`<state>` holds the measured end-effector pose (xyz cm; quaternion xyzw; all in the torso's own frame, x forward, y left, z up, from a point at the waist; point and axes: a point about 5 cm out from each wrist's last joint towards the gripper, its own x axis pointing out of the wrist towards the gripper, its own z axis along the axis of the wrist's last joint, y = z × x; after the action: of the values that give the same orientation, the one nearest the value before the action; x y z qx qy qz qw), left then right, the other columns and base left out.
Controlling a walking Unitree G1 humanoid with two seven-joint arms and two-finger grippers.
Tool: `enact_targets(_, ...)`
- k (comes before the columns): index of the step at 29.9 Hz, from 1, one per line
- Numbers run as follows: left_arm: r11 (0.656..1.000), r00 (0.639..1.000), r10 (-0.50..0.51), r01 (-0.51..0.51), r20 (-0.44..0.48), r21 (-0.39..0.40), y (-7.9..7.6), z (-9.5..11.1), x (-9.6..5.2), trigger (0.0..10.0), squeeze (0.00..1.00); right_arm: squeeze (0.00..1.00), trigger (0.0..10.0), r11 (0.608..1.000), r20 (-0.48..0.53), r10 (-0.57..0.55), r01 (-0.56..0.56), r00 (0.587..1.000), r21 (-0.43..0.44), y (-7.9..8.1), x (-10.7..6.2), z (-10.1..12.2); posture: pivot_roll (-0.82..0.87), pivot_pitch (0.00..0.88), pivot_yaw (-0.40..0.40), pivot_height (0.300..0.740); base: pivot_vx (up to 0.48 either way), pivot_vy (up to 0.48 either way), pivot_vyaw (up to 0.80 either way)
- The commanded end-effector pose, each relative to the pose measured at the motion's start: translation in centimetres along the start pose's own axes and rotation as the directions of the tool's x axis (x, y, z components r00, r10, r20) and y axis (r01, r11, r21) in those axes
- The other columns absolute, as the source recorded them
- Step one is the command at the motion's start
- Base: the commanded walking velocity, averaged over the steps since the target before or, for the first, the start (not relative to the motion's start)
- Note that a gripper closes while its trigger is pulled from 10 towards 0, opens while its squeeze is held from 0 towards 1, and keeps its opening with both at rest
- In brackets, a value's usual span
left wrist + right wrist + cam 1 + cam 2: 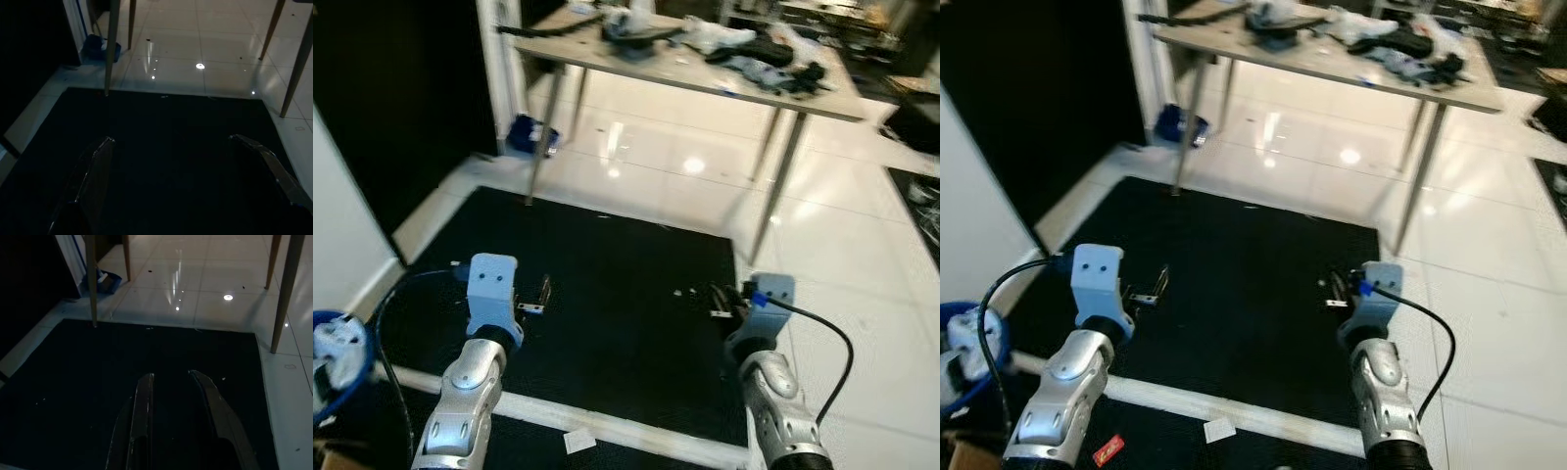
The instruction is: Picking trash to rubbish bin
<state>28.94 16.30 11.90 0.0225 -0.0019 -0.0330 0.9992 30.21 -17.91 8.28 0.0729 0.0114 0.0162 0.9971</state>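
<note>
A blue rubbish bin [364, 364] stands at my far left with white crumpled trash [339, 345] inside it. On the white strip by the black mat [617, 294] lies a small white scrap [1219, 429], and a red scrap [1108, 449] lies nearer me. My left gripper [536, 298] hovers over the mat's left part, fingers [100, 152] spread wide, holding nothing. Over the mat's right edge, my right gripper [717, 299] keeps its fingers [144, 391] a narrow gap apart, with nothing between them.
A long table [705, 73] on thin metal legs [773, 191] stands ahead, cluttered with dark and white gear. A blue object [530, 134] lies by its left leg near a dark doorway. Glossy white tile floor [842, 255] stretches to the right.
</note>
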Motion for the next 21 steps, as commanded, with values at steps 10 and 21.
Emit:
enact_targets(10,1.0,1.0,-0.001,0.001,-0.019,-0.002,-0.14,-0.49,-0.14,10.0,0.0,0.0,10.0,1.0,-0.014,-0.022,0.022,1.0,0.007,-0.49,0.01,-0.12,0.03,0.146,-0.041,0.74,0.251,0.0,0.0)
enact_targets(21,1.0,1.0,-0.009,0.009,-0.02,-0.001,-0.26,-0.53,-0.19,10.0,0.0,0.0,10.0,1.0,-0.016,-0.026,0.026,1.0,0.002,-0.65,-0.19,-0.24,0.02,0.15,-0.036,0.74,0.253,0.0,0.0)
